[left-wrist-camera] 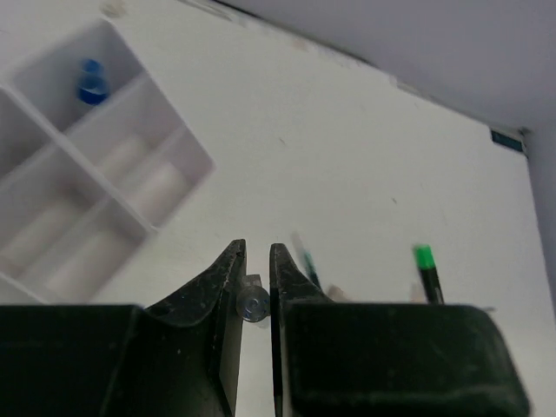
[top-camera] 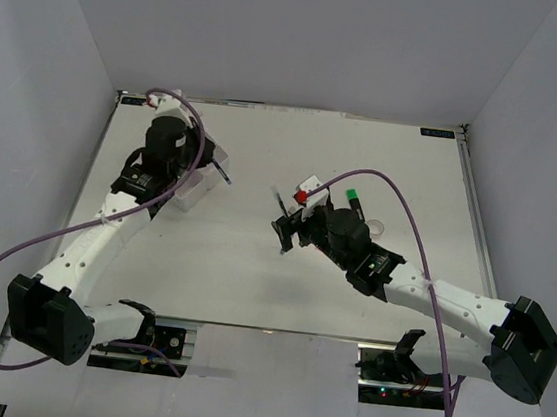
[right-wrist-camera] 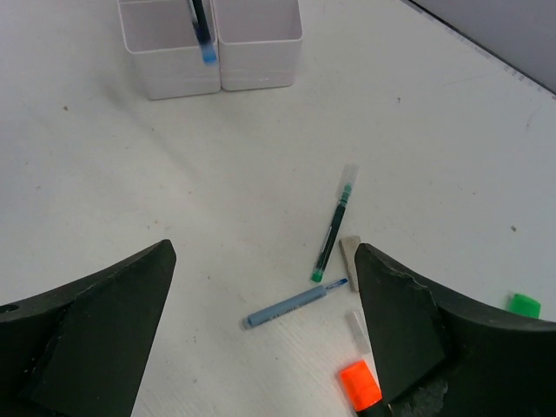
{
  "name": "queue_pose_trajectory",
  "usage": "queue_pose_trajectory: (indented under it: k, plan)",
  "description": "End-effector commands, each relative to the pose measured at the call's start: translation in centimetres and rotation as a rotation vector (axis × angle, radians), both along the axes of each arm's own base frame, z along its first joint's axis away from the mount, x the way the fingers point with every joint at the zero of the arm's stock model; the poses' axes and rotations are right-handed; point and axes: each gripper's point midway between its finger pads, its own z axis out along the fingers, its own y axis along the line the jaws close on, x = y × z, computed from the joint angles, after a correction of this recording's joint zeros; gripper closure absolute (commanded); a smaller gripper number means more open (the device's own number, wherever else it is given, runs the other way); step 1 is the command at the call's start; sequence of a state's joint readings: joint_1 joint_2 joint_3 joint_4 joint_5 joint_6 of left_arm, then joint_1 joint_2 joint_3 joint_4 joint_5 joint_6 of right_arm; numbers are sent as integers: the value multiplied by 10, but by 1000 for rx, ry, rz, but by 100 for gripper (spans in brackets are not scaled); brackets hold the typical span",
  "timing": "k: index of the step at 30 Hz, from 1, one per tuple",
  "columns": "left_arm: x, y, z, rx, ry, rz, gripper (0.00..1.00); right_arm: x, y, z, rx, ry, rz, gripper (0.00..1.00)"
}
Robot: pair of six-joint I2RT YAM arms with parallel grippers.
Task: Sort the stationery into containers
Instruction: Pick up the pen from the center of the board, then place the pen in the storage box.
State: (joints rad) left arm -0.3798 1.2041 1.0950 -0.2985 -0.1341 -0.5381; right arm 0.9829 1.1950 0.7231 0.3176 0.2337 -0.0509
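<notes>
Stationery lies in a loose cluster on the white counter point(top-camera: 251, 276), around the right arm. From the right wrist view, a green pen point(right-wrist-camera: 333, 233) lies beside a small eraser point(right-wrist-camera: 350, 252). A blue pen point(right-wrist-camera: 295, 304) lies just below them, its tip close to the green pen's lower end. An orange highlighter point(right-wrist-camera: 360, 385) shows at the bottom edge and a green cap point(right-wrist-camera: 524, 304) at the far right. In the top view a clear tape ring point(top-camera: 375, 225) rests near the green highlighter point(top-camera: 354, 193).

The right end effector point(right-wrist-camera: 262, 254) hangs above this cluster with its fingers spread wide and nothing between them.

The tray point(top-camera: 192, 194) sits at the counter's left side, well apart from the cluster. A blue-capped bottle point(left-wrist-camera: 91, 80) stands in its far compartment, and the other compartments in the left wrist view look bare.

The left end effector point(left-wrist-camera: 257, 252) is narrowed onto a blue-tipped pen point(left-wrist-camera: 253, 306), seen end-on between the fingers. In the right wrist view that pen hangs tip-down at the tray's near wall point(right-wrist-camera: 174, 78). Whether it is over a compartment or just beside the tray cannot be told.
</notes>
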Motion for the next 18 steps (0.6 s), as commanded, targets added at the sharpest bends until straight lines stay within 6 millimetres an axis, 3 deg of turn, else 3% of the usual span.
queue_pose_trajectory:
  k: [1,5,7,9,11,14,18]
  plan:
    - [18,94,41,88,-131,282,94,-1,-7,-1,-3,8,-30,10]
    - [27,153,39,121,-154,441,93,-2,-10,-12,-34,28,-32,10]
    - [31,174,38,110,-168,501,93,-3,-11,-16,-42,34,-29,10]
    - [38,181,32,99,-181,526,93,-5,-11,-20,-46,43,-21,10]
    - [42,204,30,87,-205,589,93,-7,-11,-22,-50,46,-10,10]
    - [50,216,29,73,-245,628,93,-9,-14,-26,-59,50,-8,10]
    - [56,218,9,69,-250,632,92,-10,-17,-38,-84,58,-14,10]
